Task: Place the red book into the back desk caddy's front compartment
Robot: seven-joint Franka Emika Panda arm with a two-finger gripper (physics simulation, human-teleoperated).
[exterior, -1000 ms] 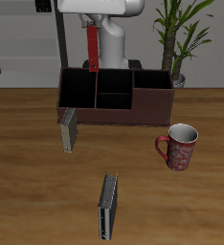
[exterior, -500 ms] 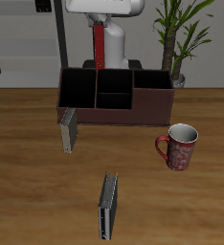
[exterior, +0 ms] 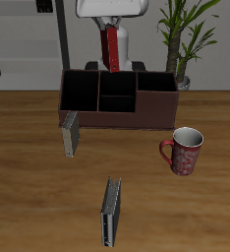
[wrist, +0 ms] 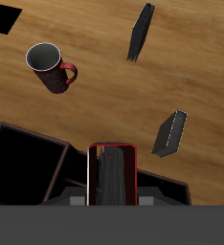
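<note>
My gripper (exterior: 110,28) is shut on the red book (exterior: 111,47), which hangs upright in the air above the back desk caddy (exterior: 117,121). The caddy is a wide, low, maroon box with dividers. Its middle column has two cells, one farther back (exterior: 117,83) and one nearer the table's front edge (exterior: 114,103). I cannot tell which is the front compartment. The book hangs over the farther cell and the caddy's back wall. In the wrist view the book (wrist: 112,177) sits between my fingers (wrist: 81,201), with the caddy (wrist: 28,163) below.
A red patterned mug (exterior: 186,150) stands beside the caddy, nearer the front; it also shows in the wrist view (wrist: 47,65). One slim grey book (exterior: 70,133) stands near the caddy's front corner. Another (exterior: 110,212) stands near the table's front edge. A potted plant (exterior: 186,39) stands behind.
My gripper has carried the red book sideways from above the caddy's end cell to above its middle column. Nothing else moved.
</note>
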